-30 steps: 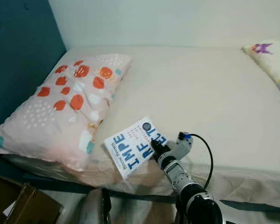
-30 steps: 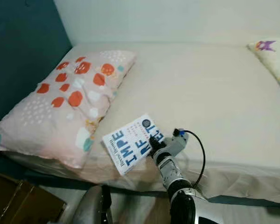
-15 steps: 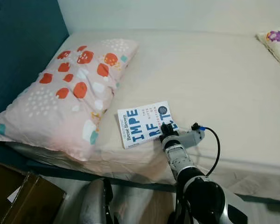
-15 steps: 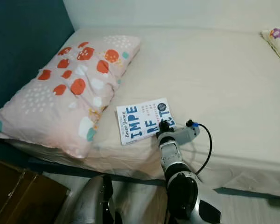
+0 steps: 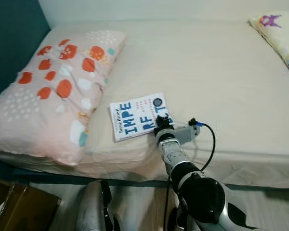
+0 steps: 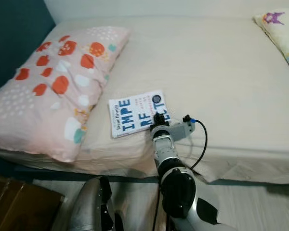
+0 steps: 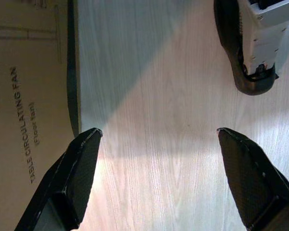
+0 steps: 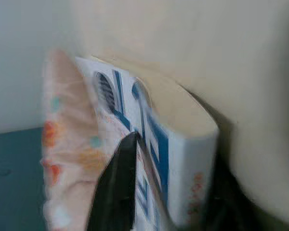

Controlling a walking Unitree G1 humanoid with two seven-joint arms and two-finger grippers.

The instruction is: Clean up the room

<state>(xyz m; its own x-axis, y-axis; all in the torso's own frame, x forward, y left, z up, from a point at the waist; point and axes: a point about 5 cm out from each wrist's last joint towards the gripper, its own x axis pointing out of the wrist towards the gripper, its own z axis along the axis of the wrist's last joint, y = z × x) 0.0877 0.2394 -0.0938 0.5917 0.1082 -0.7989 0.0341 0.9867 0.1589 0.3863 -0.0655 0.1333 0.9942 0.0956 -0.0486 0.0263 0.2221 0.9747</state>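
Observation:
A white book [image 5: 137,115] with big blue letters lies flat on the beige bed [image 5: 216,72], just beside a pink pillow [image 5: 48,86] with orange spots. My right gripper [image 5: 161,123] reaches over the bed's near edge and is shut on the book's near right corner. In the right wrist view one black finger [image 8: 118,187] lies on the cover of the book [image 8: 183,159], and the other finger is hidden under it. My left gripper [image 7: 159,178] hangs open above the wooden floor, holding nothing.
A second pillow [image 5: 279,33] with a cartoon print lies at the bed's far right. A teal headboard [image 5: 9,43] rises on the left. A cardboard box [image 7: 24,120] stands on the floor near my left arm [image 5: 94,207]. My own foot [image 7: 253,43] is nearby.
The book went from tilted over the bed's edge to lying flat further onto the mattress, still in my right gripper. The camera has also shifted.

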